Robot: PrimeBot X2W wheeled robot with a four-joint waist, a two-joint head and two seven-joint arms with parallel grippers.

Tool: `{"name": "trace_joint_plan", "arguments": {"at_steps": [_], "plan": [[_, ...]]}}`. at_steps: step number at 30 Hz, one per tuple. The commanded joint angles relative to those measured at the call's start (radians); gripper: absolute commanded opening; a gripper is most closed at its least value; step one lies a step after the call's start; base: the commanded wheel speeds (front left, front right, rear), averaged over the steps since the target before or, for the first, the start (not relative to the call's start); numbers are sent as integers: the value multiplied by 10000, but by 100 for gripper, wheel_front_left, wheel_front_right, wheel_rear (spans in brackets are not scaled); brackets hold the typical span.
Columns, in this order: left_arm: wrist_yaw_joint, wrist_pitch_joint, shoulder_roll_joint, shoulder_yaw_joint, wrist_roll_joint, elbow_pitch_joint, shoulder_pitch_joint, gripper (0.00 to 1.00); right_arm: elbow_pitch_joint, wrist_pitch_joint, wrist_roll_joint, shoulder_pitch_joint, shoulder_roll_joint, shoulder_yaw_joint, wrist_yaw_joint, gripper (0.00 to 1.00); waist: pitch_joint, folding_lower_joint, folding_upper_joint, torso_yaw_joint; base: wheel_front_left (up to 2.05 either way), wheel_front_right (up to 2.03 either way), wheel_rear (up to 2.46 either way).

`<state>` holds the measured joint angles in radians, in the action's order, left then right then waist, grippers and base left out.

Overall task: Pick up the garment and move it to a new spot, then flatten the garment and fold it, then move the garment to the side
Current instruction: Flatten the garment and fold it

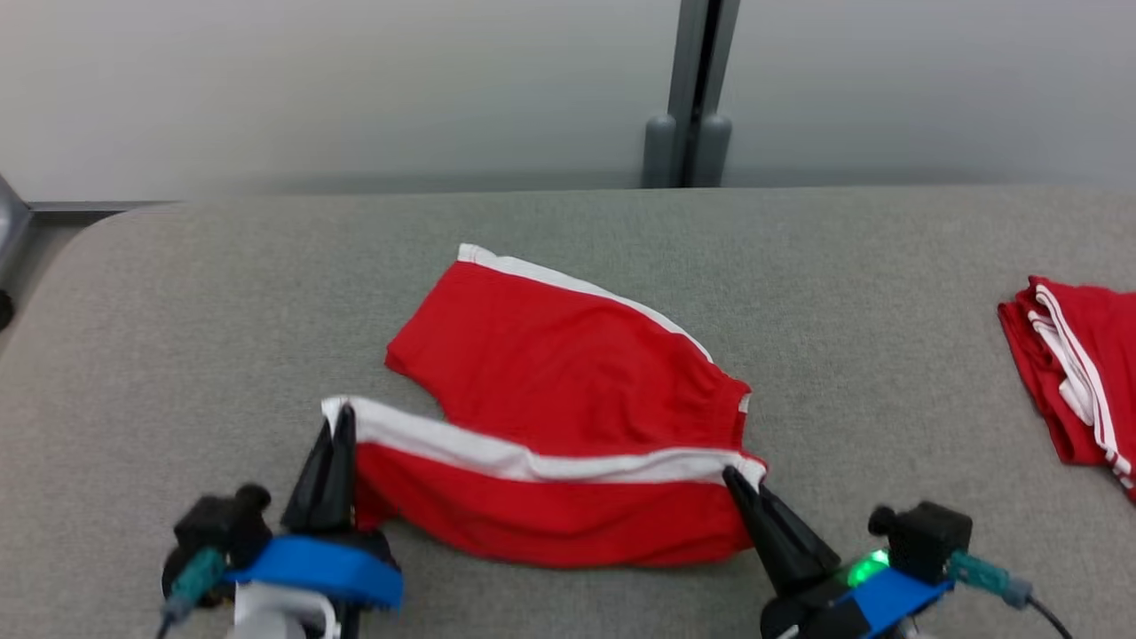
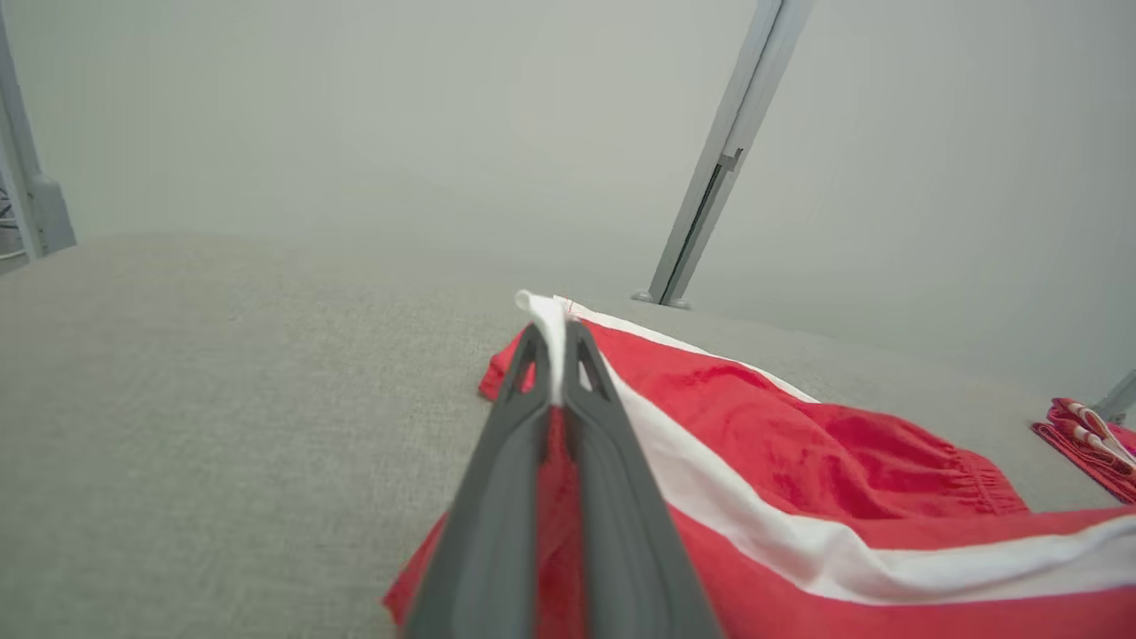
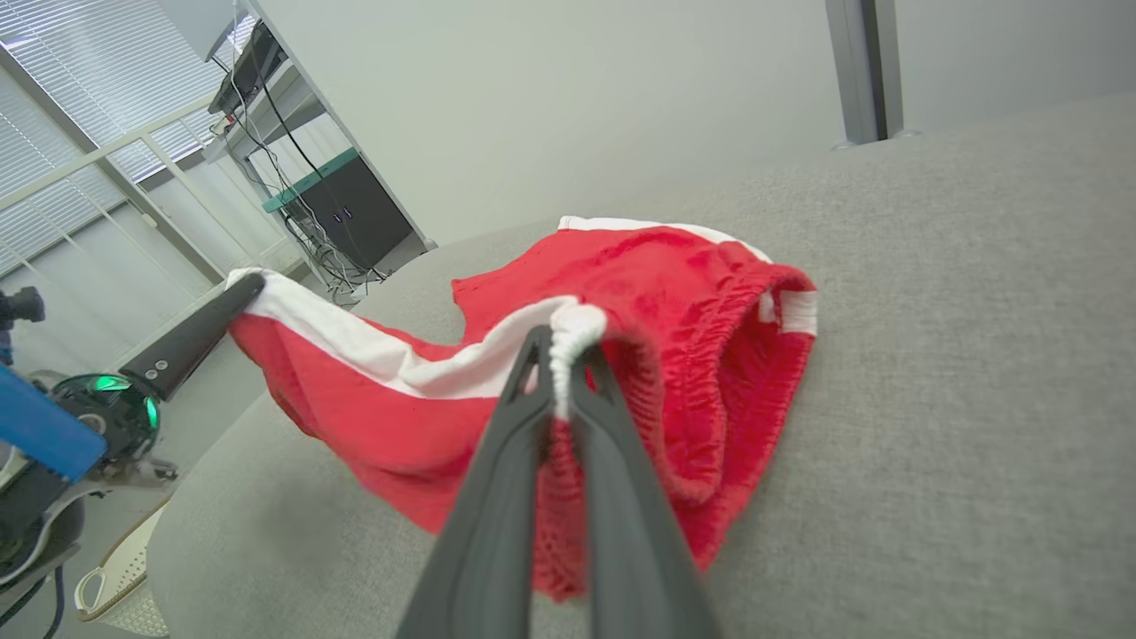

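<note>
Now: left tool [image 1: 343, 417] is clamped on the hem corner of the shorts [image 1: 568, 373], with the white stripe [image 1: 497, 454] nipped between its fingers; the left wrist view shows the same grip [image 2: 552, 337]. Right tool [image 1: 731, 477] is clamped on the gathered waistband [image 3: 710, 355] at the stripe's other end [image 3: 561, 342].

Shorts sit between the two tools. The held leg is slung from one to the other and sags a little; the far leg rests flat on the counter [image 1: 177, 311].

Long axis of the held leg runs left to right across the robot: waist to its right, leg openings to its left. The far leg angles away to the left.

Fabric is a soft matte red knit with a white side stripe and a ruffled elastic waist. Counter is grey woven cloth with a rounded corner. A second garment [image 1: 1078, 373], red and white and folded, lies well apart at the right.
</note>
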<state>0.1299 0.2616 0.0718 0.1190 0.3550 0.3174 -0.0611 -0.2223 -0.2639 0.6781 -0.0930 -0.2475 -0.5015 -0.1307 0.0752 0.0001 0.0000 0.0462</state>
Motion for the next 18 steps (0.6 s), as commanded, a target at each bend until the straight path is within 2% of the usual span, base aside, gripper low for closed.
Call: {"name": "trace_joint_plan", "arguments": {"at_steps": [1,5,6,7,8,12,18], "plan": [[10,42,199,69,-10,283,-794,0,-139,1,188,-594,54,-153,0,0,505,-1,0,31,0,0,0],[11,44,588,339,-129,1088,-2589,0,-536,1,637,-1757,309,-253,0,0,1416,-1,0,-219,0,0,0],[11,44,588,339,-129,1088,-2589,0,-536,1,637,-1757,309,-253,0,0,1416,-1,0,-219,0,0,0],[11,45,837,519,-107,1676,-3434,0,-709,1,867,-2244,477,-234,0,0,1814,-1,0,-356,0,0,0],[11,45,837,519,-107,1676,-3434,0,-709,1,867,-2244,477,-234,0,0,1814,-1,0,-356,0,0,0],[11,45,1473,1145,163,3083,-5306,0,-999,1,1161,-3198,814,-214,0,0,2582,-1,0,-698,0,0,0],[11,-459,2252,2410,1084,4114,-7133,0,-1267,1,1417,-3807,1201,42,0,0,3190,-1,0,-954,0,0,0]]}}
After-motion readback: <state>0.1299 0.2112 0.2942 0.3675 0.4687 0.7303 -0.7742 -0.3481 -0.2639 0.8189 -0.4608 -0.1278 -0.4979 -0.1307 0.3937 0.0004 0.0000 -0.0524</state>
